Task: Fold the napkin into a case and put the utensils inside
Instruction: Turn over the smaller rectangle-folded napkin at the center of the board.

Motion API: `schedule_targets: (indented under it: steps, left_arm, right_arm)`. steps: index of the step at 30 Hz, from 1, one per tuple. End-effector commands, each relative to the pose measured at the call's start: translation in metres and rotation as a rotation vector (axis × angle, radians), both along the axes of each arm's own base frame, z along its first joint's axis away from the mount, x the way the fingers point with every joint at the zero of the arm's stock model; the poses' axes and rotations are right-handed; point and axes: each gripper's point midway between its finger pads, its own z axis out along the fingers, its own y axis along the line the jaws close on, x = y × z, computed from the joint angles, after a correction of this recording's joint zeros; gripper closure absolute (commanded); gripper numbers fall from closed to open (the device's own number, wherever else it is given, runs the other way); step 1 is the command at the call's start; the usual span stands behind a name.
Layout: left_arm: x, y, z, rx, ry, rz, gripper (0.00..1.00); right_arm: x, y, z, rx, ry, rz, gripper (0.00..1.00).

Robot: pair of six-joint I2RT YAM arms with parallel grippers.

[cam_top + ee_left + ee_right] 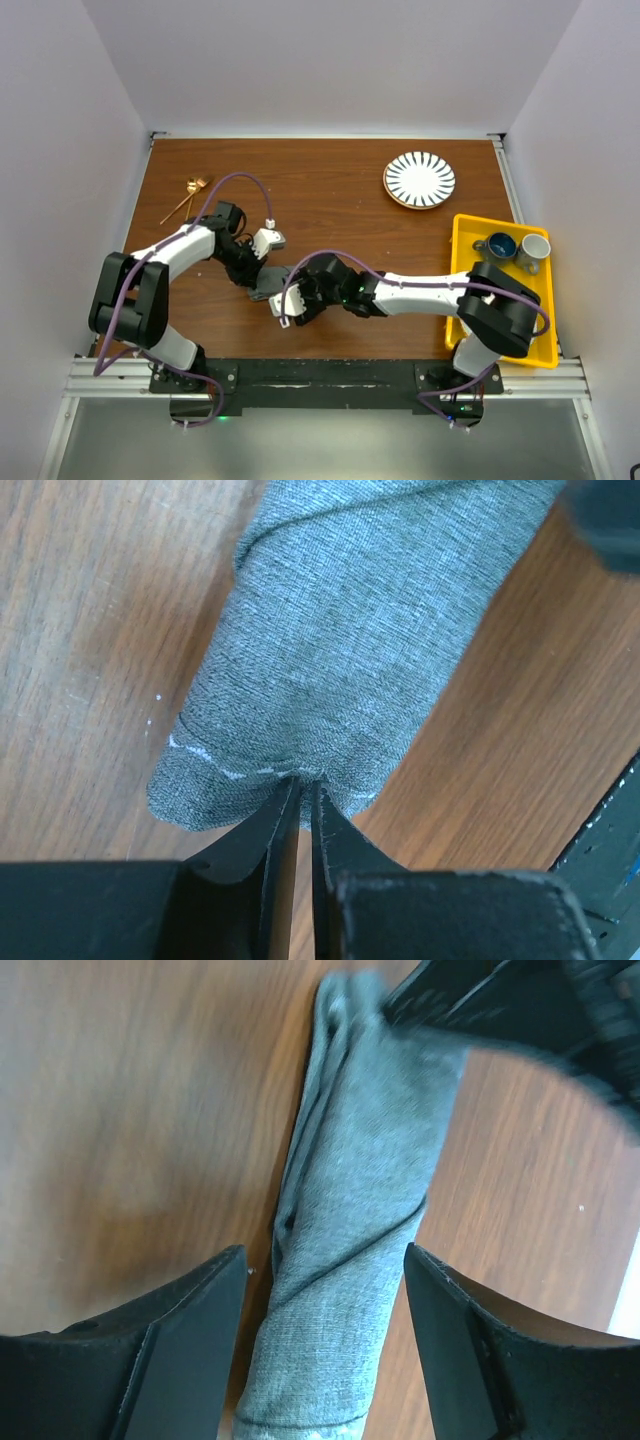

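Observation:
The napkin (350, 630) lies on the wooden table folded into a narrow dark grey strip, the case. My left gripper (303, 783) is shut on the hem at one end of it, the fabric bunching at the fingertips. My right gripper (325, 1255) stands open, one finger on each side of the strip (365, 1160) without touching it. From above, both grippers meet over the strip (268, 284) at the near middle of the table, the left gripper (255, 272) to the left of the right gripper (290, 303). The two gold utensils (186, 198) lie crossed at the far left, apart from both arms.
A striped plate (419, 180) sits at the far right of the table. A yellow tray (462, 240) along the right edge holds a blue cup (500, 245) and a pale cup (533, 250). The right arm's elbow hangs over the tray.

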Motion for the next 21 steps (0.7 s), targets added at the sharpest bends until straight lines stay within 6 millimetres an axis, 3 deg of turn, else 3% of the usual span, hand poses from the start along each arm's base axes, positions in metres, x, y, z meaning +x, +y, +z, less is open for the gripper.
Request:
schedule_targets:
  steps: [1,4,10,14,18,21]
  left_arm:
    - [0.012,0.011,-0.015,0.086,-0.027,0.025,0.86]
    - [0.019,0.011,-0.014,0.094,-0.042,0.030,0.86]
    - [0.037,0.015,-0.016,0.128,-0.096,-0.003,0.86]
    - [0.058,0.016,-0.017,0.152,-0.149,-0.030,0.87]
    - [0.076,0.010,-0.012,0.138,-0.187,-0.049,0.85]
    - [0.081,0.004,-0.007,0.107,-0.182,-0.043,0.81]
  right_arm:
    - [-0.021,0.011,0.049,0.112,0.197,-0.045,0.30]
    - [-0.021,0.003,0.069,0.156,0.254,-0.101,0.29]
    - [0.012,-0.029,0.094,0.221,0.371,-0.286,0.30]
    - [0.042,-0.056,0.081,0.195,0.409,-0.408,0.43]
    - [0.056,-0.063,0.057,0.141,0.397,-0.421,0.64]
    - [0.056,-0.064,0.044,0.096,0.362,-0.371,0.69]
